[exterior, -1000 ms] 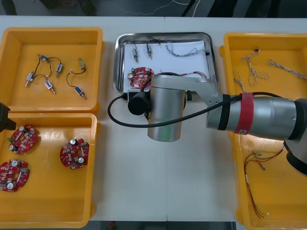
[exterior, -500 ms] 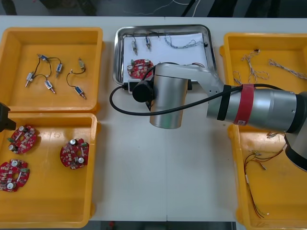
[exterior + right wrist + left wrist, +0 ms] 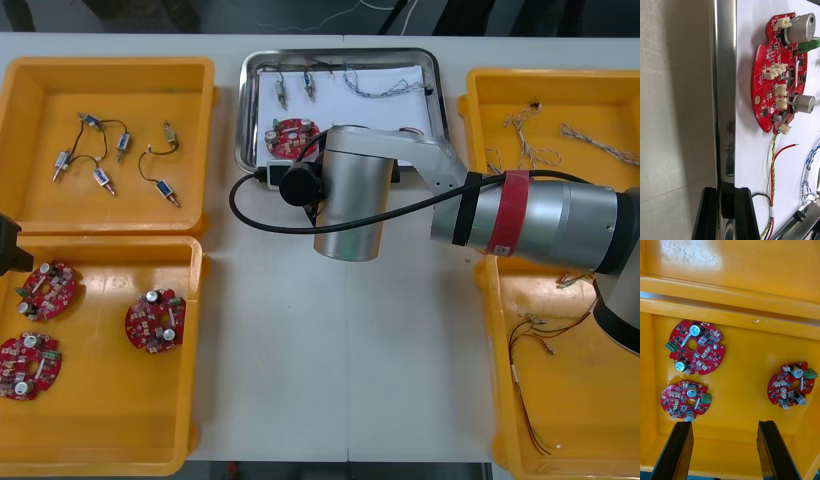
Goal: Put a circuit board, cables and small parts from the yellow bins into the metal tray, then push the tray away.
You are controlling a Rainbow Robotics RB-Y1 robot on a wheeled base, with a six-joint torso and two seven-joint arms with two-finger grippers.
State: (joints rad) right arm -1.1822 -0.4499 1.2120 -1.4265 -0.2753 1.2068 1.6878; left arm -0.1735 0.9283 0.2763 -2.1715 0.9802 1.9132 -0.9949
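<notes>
The metal tray (image 3: 340,54) is now found nearer 12 o'clock on the tabletop (image 3: 330,350) than it was a second ago. Most of that travel is made in the first half second, and only a slight further shift is seen since. The right arm is carried forward with the tray.

The right claw (image 3: 726,191) is clenched on the tray's near rim, at about 6 o'clock of the tray. In the right wrist view the shiny rim is seen running between the two black fingers, which are held apart by its thickness.

Inside the tray, a circuit board (image 3: 291,137) is laid toward 7 o'clock, small metal parts (image 3: 281,92) toward 11 o'clock and a blue and white cable (image 3: 380,90) toward 1 o'clock. A red and yellow cable (image 3: 772,165) is seen just beside the board, on the side toward the fingers. The contents are kept in the same places within the tray through the slide.

From this the loading is judged finished and the push well under way. The far rim is already near the tabletop's far edge, so little room is judged to be left.

The left claw (image 3: 724,423) is held released, fingers well apart, over the yellow bin (image 3: 100,243) at 8 o'clock, where three more boards (image 3: 155,322) are left.
</notes>
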